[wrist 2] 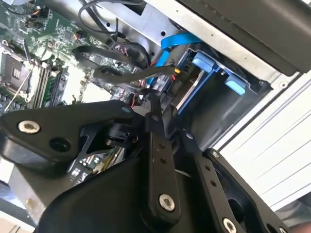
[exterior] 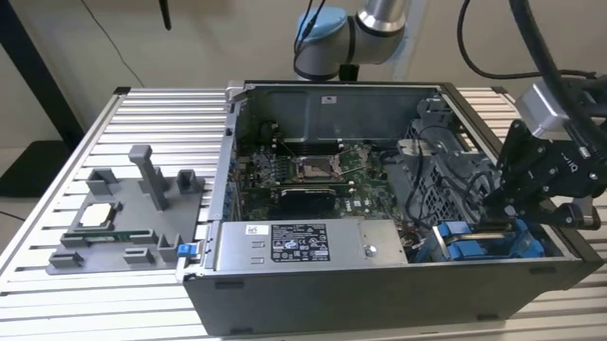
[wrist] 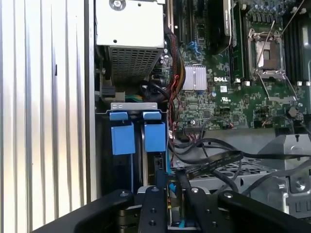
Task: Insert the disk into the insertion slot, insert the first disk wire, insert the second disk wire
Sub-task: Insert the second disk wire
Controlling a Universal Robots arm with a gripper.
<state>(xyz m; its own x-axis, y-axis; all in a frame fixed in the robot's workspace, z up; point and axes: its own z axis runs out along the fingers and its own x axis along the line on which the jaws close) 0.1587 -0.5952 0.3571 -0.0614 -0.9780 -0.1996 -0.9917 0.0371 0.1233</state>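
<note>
The insertion slot (exterior: pixel 474 245), a bay with bright blue rails and tabs, sits at the near corner of the open computer case on the exterior view's right. Its blue tabs (wrist: pixel 131 138) (wrist 2: pixel 209 63) appear in both wrist views. The disk (wrist 2: pixel 187 94) lies inside the slot, with a grey edge showing within the blue frame. My gripper (exterior: pixel 498 226) reaches down into the case right at the slot. Its black fingers (wrist 2: pixel 158 145) are pinched together (wrist: pixel 170 183) on the end of a flat black disk wire (wrist: pixel 214 162). A blue wire (wrist 2: pixel 170 41) runs beside the disk.
A grey labelled power-supply box (exterior: pixel 303 245) lies along the case's near wall. The motherboard (exterior: pixel 313 170) with its CPU socket lies further in, with loose black cables (wrist 2: pixel 112 53) over it. A grey fixture tray (exterior: pixel 114 227) stands on the slatted table at the exterior view's left.
</note>
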